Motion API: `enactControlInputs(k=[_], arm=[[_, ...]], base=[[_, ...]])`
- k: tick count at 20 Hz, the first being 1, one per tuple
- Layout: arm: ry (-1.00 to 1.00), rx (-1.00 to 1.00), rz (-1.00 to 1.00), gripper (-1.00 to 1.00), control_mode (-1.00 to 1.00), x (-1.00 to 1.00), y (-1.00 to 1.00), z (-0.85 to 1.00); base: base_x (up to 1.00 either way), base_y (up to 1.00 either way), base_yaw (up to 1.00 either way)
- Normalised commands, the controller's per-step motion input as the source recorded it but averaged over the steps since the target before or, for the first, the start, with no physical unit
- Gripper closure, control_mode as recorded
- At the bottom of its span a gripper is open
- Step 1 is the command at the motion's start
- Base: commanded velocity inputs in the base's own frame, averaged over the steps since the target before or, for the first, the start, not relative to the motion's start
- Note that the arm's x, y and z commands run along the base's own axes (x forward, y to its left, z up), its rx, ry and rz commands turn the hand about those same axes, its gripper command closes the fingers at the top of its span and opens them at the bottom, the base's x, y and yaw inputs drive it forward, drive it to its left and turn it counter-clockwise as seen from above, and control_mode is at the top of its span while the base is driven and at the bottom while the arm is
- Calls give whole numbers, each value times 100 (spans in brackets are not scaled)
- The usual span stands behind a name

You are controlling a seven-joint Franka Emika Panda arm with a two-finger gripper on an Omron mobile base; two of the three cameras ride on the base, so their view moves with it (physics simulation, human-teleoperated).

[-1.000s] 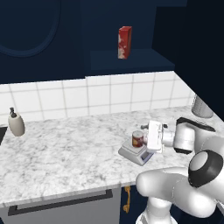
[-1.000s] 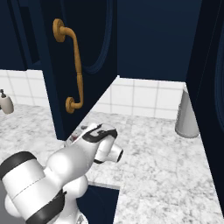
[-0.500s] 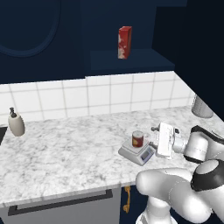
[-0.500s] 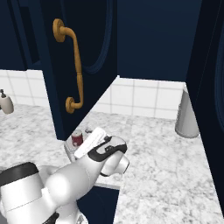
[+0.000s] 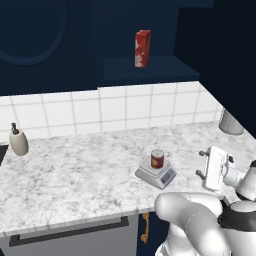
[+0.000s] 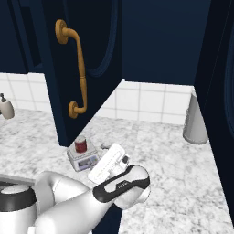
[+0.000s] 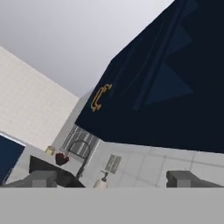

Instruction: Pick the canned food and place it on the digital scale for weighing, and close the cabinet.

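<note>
Standing upright on the scale [image 5: 156, 174], the can [image 5: 157, 159] sits near the front of the marble counter [image 5: 75, 175], well left of the gripper [image 5: 203, 163] in the left base view. The gripper is clear of the can, with bare counter between them, and holds nothing. Its two fingertips stand apart, one above the other, so the jaws are open. In the hand view the two dark fingertips [image 7: 186, 178] rise far apart at the bottom, which agrees.

From the left in the left base view: a soap bottle [image 5: 19, 140] stands by the tiled wall, then the scale with the can, then the gripper, and a grey cylinder [image 5: 231, 122] stands at the far right by the wall. Above, a red-and-white box [image 5: 142, 48] stands on the open cabinet shelf [image 5: 150, 70].

In the right base view the cabinet door [image 6: 82, 68] hangs open over the counter, its gold handle [image 6: 75, 68] upright. The can [image 6: 81, 144] and scale [image 6: 82, 157] sit just below the door's lower corner, and the gripper [image 6: 104, 147] is just right of them.

The can bears a small yellowish mark; no writing on it can be read. The box label is too blurred to read, and the scale's dark display shows no legible figures.
</note>
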Motion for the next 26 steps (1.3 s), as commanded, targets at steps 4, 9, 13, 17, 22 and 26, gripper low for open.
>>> enactControlInputs(k=[4, 9, 13, 17, 22, 26], arm=[[0, 0, -24, -100, -100, -45, -83, 24], [-2, 0, -32, -100, -100, 6, -57, 19], [-7, 0, -14, -100, -100, 3, -70, 63], [-13, 2, 0, -100, -100, 0, -72, 74], [-11, 0, -3, -100, -100, 12, -61, 28], [-10, 4, 1, -100, -100, 28, -30, 40]], base=[[0, 0, 0], [0, 0, 0], [0, 0, 0], [0, 0, 0], [0, 0, 0], [0, 0, 0]])
